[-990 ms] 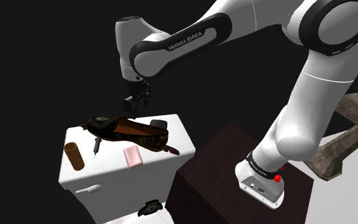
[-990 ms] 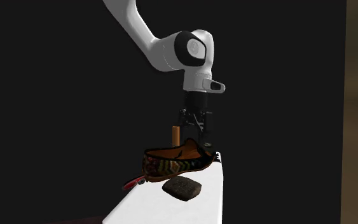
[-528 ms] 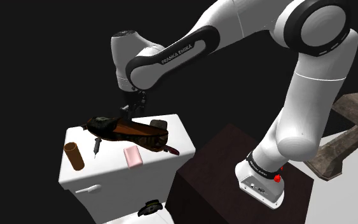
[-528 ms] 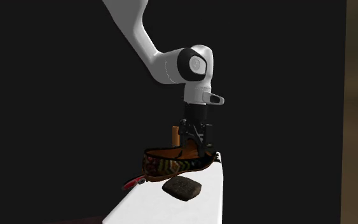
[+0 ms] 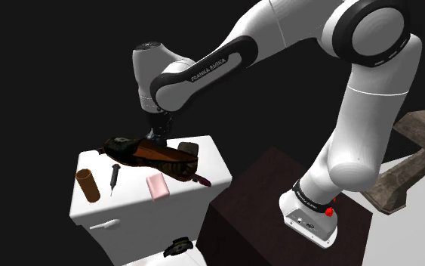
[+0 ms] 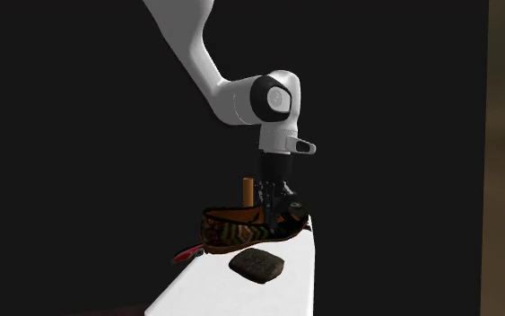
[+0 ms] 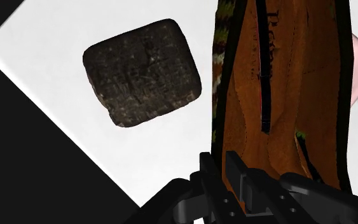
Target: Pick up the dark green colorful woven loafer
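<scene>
The loafer [image 5: 152, 154] lies on its sole on the white tabletop [image 5: 131, 202], with a dark woven multicoloured outside and a brown leather lining [image 7: 279, 95]. My black gripper [image 5: 160, 139] has come straight down onto it near the middle of its length. In the second exterior view the gripper [image 6: 274, 208] reaches into the loafer [image 6: 239, 232] at its rim. In the wrist view the gripper [image 7: 233, 177] has its fingers drawn close together on the loafer's side wall. The shoe still rests on the table.
A dark square pad [image 7: 142, 71] lies beside the loafer, near the table's edge [image 6: 256, 263]. A brown cylinder [image 5: 88, 185], a pen [image 5: 114, 177] and a pink block [image 5: 156, 186] share the tabletop. A dark brown stand [image 5: 263, 204] holds the arm's base.
The gripper has come down from above the loafer onto its rim, and its fingers have gone from wide apart to shut on the side wall.
</scene>
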### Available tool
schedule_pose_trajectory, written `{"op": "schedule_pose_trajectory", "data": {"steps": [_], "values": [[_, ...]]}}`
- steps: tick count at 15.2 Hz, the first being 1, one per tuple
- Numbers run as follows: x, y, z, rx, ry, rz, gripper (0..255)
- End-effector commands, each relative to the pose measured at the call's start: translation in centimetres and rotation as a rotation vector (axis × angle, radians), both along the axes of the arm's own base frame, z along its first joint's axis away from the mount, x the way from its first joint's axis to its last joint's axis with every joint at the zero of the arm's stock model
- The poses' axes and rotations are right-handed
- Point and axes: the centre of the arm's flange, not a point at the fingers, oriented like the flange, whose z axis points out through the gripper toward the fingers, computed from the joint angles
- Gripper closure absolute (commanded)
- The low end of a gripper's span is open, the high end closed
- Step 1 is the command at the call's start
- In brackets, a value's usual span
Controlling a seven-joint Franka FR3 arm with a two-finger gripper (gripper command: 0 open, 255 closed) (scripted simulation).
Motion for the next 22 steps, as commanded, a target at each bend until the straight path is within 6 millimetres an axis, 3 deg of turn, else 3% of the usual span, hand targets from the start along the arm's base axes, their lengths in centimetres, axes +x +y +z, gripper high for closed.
{"op": "schedule_pose_trajectory", "data": {"steps": [1, 5, 20, 22], "values": [[0.0, 0.0, 0.0, 0.000, -0.001, 0.000, 255], [0.0, 0.0, 0.0, 0.000, 0.000, 0.000, 255], [0.0, 0.0, 8.0, 0.000, 0.000, 0.000, 255], [0.0, 0.0, 8.0, 0.000, 0.000, 0.000, 255]]}}
